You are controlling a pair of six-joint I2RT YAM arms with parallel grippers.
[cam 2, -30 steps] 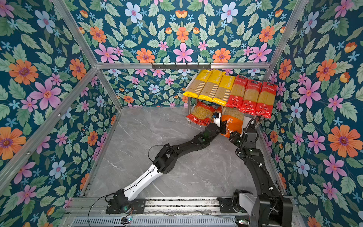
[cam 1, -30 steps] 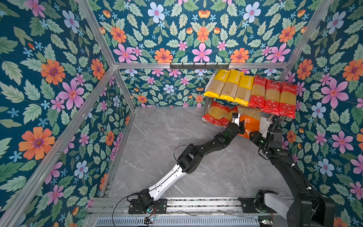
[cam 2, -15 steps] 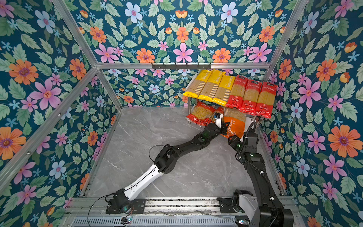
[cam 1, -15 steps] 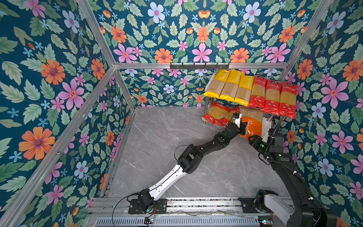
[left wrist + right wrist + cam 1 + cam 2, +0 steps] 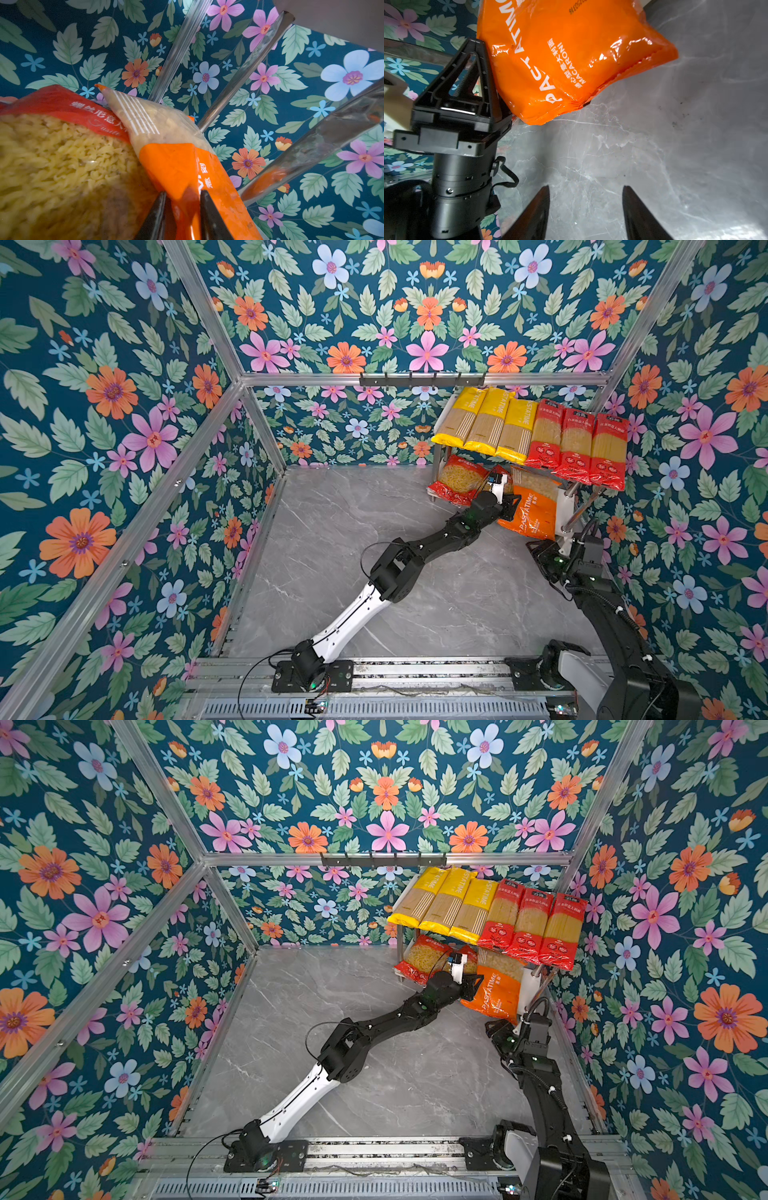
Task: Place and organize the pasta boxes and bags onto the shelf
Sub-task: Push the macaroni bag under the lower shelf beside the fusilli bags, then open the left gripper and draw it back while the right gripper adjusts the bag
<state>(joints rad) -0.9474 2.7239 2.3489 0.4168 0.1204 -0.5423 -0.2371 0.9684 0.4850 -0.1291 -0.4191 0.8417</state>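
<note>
Now, table point(image 5: 332, 531): grey marble top; you lose its near right corner behind the right arm.
shelf point(image 5: 566, 506): back right corner. You see only a white strip and the chrome posts, because packs hide the top board.
yellow spaghetti packs point(image 5: 484, 423): three side by side on the left of the top tier.
red spaghetti packs point(image 5: 575, 443): three beside them on the right of the top tier, near ends overhanging the front.
orange macaroni pack point(image 5: 534, 510): lower tier, sticking out over the front; the top tier hides its far end.
red pasta packs point(image 5: 457, 481): two on the lower tier, left, the second touching the orange one. The left gripper partly hides the second.
left gripper point(image 5: 182, 207): at the orange pack's left edge. A fold of film sits between fingers point(image 5: 158, 214) standing slightly apart; you cannot tell whether they pinch it.
right gripper point(image 5: 585, 199): spread wide and holding nothing, over the table just before the orange pack.
</note>
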